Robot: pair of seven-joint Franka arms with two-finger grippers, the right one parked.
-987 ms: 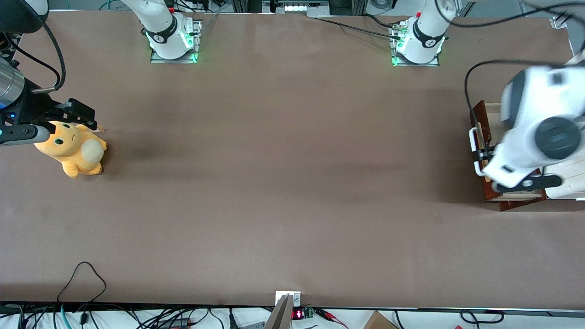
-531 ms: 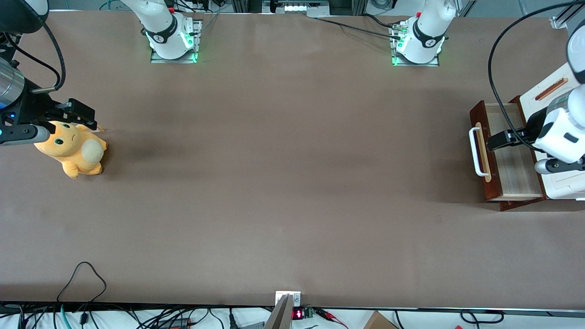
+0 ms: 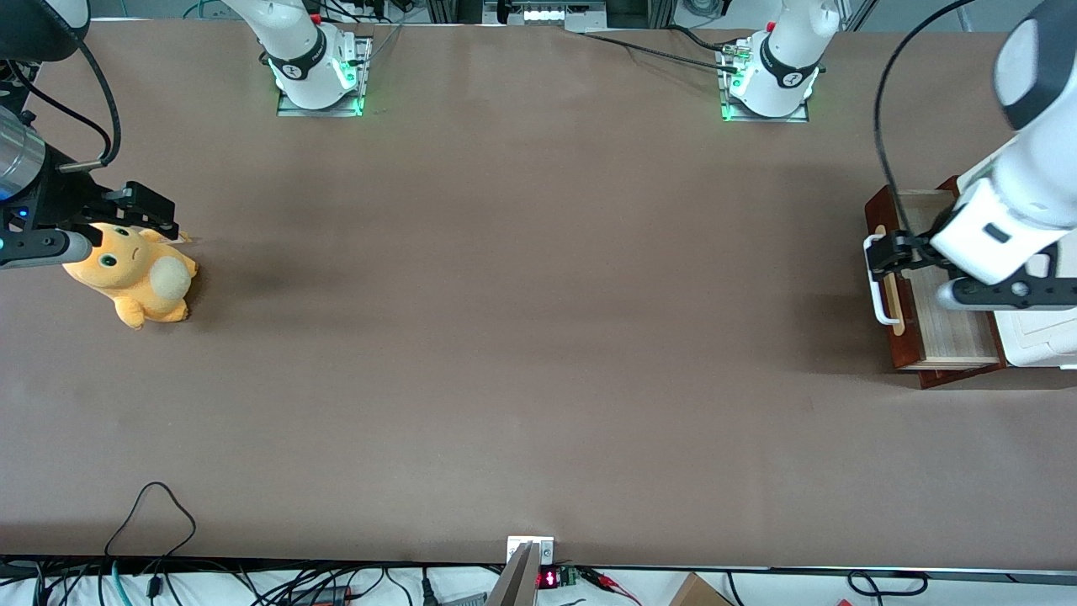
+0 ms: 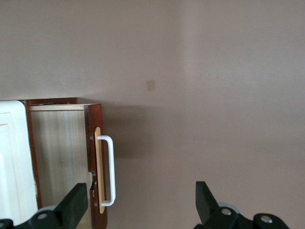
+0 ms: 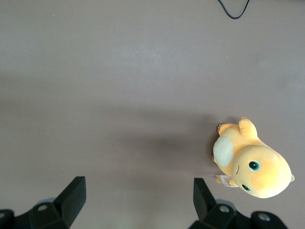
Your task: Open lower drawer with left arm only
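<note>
The lower drawer (image 3: 881, 209) stands pulled out of its white cabinet (image 3: 1039, 341) at the working arm's end of the table, its light wood inside bare. Its white loop handle (image 3: 878, 308) sits on the dark reddish-brown front. The left arm's gripper (image 3: 885, 253) hovers above the handle's upper end, open, holding nothing. In the left wrist view the drawer front (image 4: 93, 138) and handle (image 4: 107, 169) lie below the wide-apart fingers (image 4: 75, 206), and the gripper (image 4: 139, 191) touches neither.
An orange plush toy (image 3: 135, 273) lies at the parked arm's end of the table, also seen from the right wrist as the toy (image 5: 250, 162). A black cable loop (image 3: 153, 505) lies near the table's front edge.
The left arm drew back over the drawer's inside, then swung its gripper up and out over the handle again. The drawer has stayed in the same pulled-out place.
</note>
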